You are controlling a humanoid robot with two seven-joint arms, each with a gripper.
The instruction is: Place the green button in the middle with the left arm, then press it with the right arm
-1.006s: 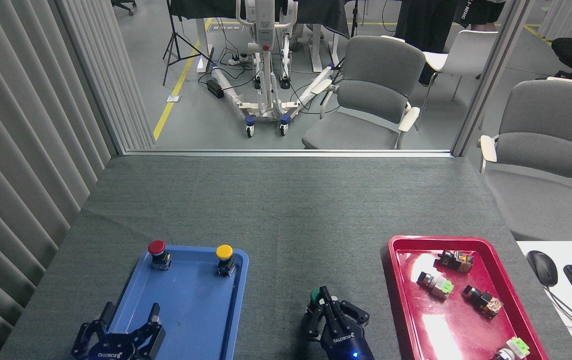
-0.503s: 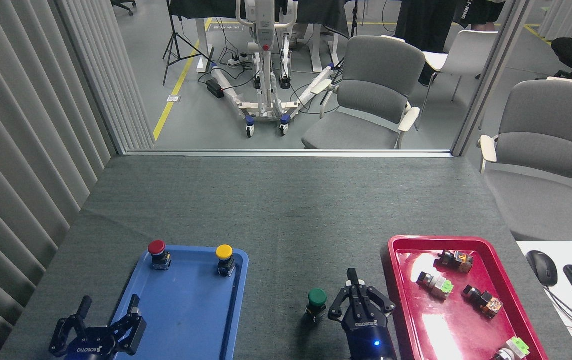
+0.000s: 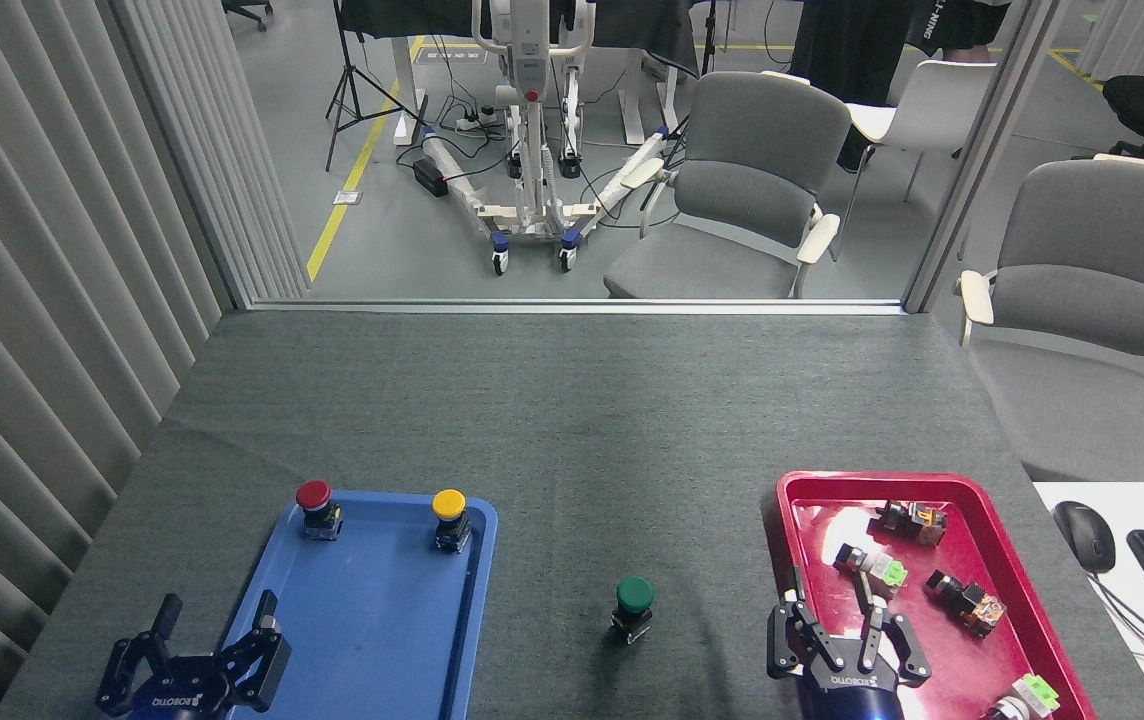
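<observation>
Green button alone on cloth, right gripper now over red tray — jaws spread, empty, left gripper unchanged — jaws spread, empty

The right gripper, which a second ago is closed over the green button, is now well apart from it to the right, fingers spread, over the near left corner of the red tray. The left gripper has drifted left from over the blue tray to its near left edge. The button now stands uncovered on the cloth.
</observation>
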